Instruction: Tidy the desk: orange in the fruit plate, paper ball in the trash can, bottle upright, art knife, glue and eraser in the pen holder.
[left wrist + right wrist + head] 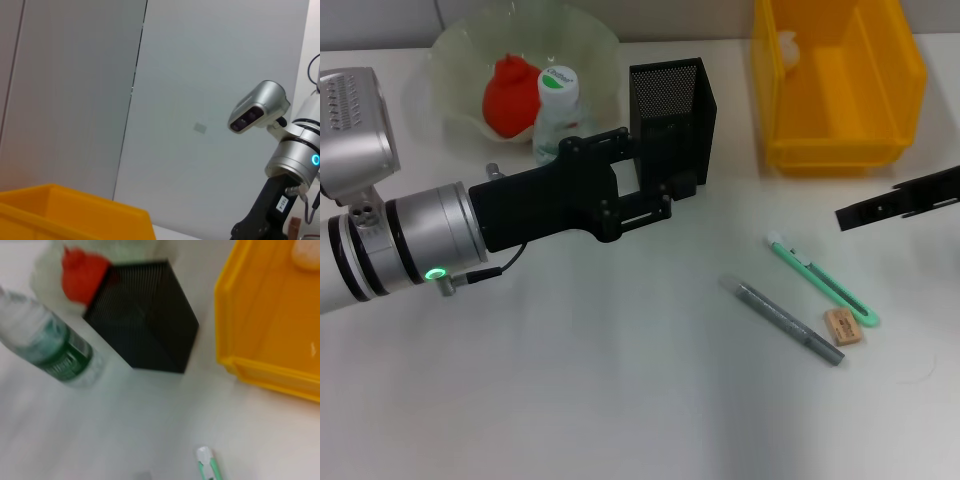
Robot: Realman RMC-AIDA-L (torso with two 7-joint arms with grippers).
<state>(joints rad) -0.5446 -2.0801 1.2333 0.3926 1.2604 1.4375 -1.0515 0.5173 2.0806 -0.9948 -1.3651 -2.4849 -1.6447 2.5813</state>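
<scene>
- From the head view, the left arm (410,235) reaches across the white desk (620,400) from its left edge, and the left gripper (655,200) ends right in front of the black mesh pen holder (670,110); its claw is partly open.
- The bottle (558,110) stands upright just beside the pen holder, at the rim of the pale green fruit plate (460,60) near the desk's far left corner.
- The orange (510,95) sits in the fruit plate, touching or nearly touching the bottle.
- The yellow trash can (840,90) stands at the far right of the desk, with the white paper ball (787,45) inside it at its far left corner.
- The right gripper (895,205) comes in from the right edge, hanging near the trash can's front wall; I cannot tell its claw state.
- On the desk toward the right edge lie the green art knife (820,280), the grey glue (785,320) beside it, and the tan eraser (843,327) between their near ends.
- In the left wrist view, a corner of the trash can (75,215) shows low down against a grey wall (150,100), with the right arm (290,165) farther off.
- In the right wrist view, the pen holder (145,315) sits between the bottle (50,350) and the trash can (265,320), the orange (82,272) behind it, and the art knife's tip (207,462) on the bare desk.
</scene>
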